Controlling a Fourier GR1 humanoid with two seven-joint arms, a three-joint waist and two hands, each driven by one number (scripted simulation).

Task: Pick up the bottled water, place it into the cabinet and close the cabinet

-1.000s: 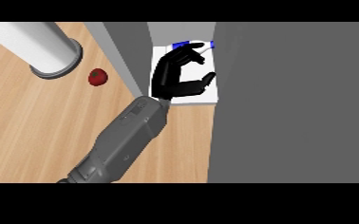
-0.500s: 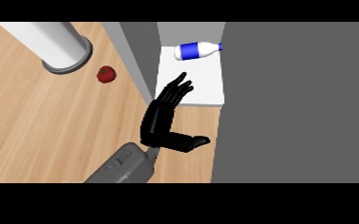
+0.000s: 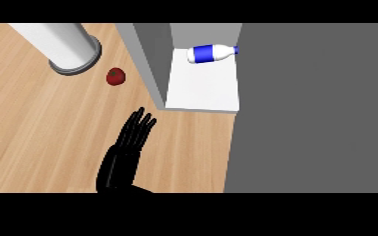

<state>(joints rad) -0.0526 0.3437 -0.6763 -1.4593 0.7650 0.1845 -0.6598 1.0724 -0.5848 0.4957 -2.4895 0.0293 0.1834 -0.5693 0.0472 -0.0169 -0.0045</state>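
The bottled water (image 3: 210,53), white with a blue label and a blue cap, lies on its side at the back of the white cabinet shelf (image 3: 203,87), cap pointing right. The cabinet stands open, and its grey door (image 3: 303,105) fills the right side of the head view. My left hand (image 3: 125,160) is open over the wooden counter, fingers straight and pointing up toward the shelf's front left corner. It is well apart from the bottle and holds nothing. My right hand does not show.
A small red fruit (image 3: 115,76) lies on the counter (image 3: 52,130) left of the cabinet's grey side wall (image 3: 151,55). A tall white cylinder with a grey base (image 3: 70,50) stands at the upper left.
My left hand let go of the bottle inside the cabinet and drew back down and left onto the counter. The bottle stays lying on the shelf.
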